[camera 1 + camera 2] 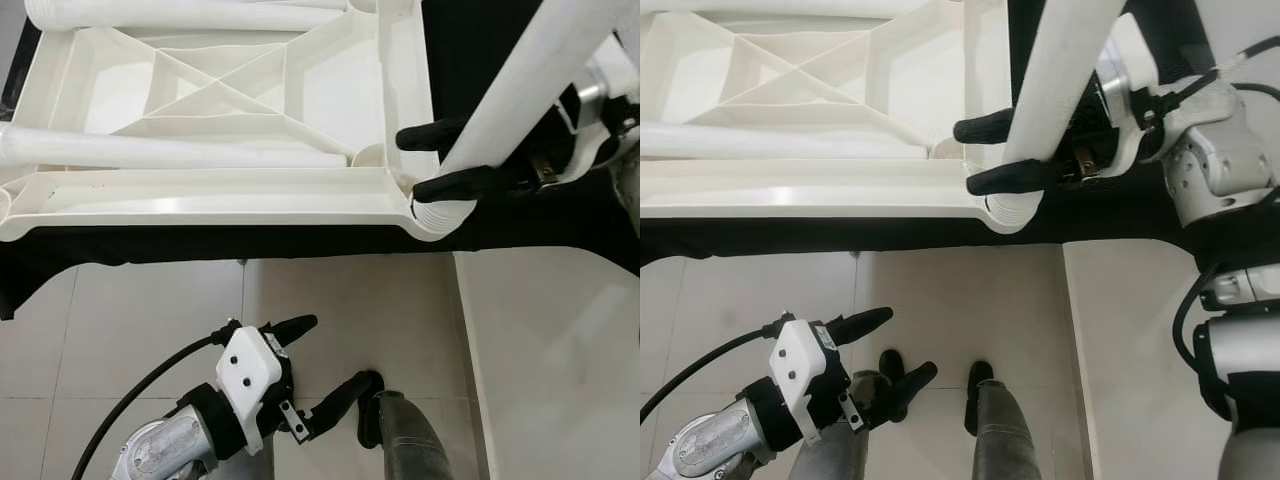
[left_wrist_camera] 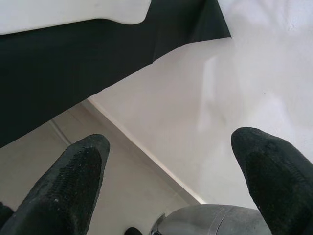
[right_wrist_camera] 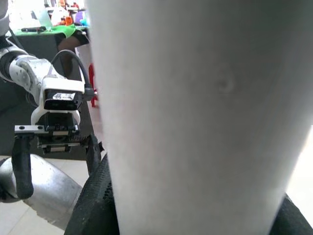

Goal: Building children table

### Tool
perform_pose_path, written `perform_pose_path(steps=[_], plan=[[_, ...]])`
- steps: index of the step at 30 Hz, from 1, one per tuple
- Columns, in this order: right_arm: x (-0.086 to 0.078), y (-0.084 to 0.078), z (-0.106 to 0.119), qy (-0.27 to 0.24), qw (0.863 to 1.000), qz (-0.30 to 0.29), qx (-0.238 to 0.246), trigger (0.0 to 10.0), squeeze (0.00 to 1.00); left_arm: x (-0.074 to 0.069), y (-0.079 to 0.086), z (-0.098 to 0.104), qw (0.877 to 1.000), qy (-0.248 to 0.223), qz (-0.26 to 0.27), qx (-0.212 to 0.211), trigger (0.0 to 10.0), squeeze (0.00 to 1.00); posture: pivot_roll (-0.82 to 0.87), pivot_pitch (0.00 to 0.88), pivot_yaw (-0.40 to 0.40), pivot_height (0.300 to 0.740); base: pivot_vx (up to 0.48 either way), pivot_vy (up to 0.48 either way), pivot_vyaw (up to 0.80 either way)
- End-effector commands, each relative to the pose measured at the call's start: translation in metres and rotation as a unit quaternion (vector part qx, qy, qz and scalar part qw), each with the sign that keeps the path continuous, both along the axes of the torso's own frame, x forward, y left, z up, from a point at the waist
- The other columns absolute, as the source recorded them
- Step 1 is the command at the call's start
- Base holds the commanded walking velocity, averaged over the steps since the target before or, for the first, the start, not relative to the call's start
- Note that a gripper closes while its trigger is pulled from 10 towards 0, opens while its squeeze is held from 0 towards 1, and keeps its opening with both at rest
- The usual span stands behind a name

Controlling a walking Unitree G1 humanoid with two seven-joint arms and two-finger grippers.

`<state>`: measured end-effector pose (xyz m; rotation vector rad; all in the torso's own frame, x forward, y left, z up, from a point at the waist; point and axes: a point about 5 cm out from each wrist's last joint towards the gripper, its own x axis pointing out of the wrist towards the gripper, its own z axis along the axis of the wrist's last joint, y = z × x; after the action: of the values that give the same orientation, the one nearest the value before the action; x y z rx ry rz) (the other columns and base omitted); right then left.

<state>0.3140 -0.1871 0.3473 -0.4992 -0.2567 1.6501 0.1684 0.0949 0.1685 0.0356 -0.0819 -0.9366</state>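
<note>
Between the right gripper's (image 1: 992, 152) fingers: a white leg (image 1: 1055, 80), clamped.
Left gripper (image 1: 318, 358) hangs low, spread wide, empty.

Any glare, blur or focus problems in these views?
Left eye view: sharp, though the white tabletop nearly blows out. Right wrist view: table leg held in the right gripper is so close it looks soft. Left wrist view: left gripper fingertips blurred, floor unevenly lit.

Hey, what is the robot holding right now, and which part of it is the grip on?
The right gripper clamps the white table leg near its lower end, at the tabletop's corner socket. The left gripper holds nothing.
</note>
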Motion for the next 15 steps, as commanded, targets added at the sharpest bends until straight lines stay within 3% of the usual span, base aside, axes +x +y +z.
perform_pose_path(steps=[1, 15], plan=[[0.0072, 0.0024, -0.0398, 0.067, 0.996, -0.008, -0.053, 10.0, 0.00, -0.0053, -0.0005, -0.0026, 1.000, 0.005, -0.008, 0.004, 10.0, 0.00, 0.13, 0.509, 0.046, 0.740, 0.000, 0.000, 0.00], [0.0104, 0.0027, -0.0315, 0.048, 0.997, -0.013, -0.059, 10.0, 0.00, -0.0050, -0.0016, -0.0029, 1.000, 0.004, -0.008, 0.004, 10.0, 0.00, 0.13, 0.508, 0.038, 0.740, 0.000, 0.000, 0.00]])
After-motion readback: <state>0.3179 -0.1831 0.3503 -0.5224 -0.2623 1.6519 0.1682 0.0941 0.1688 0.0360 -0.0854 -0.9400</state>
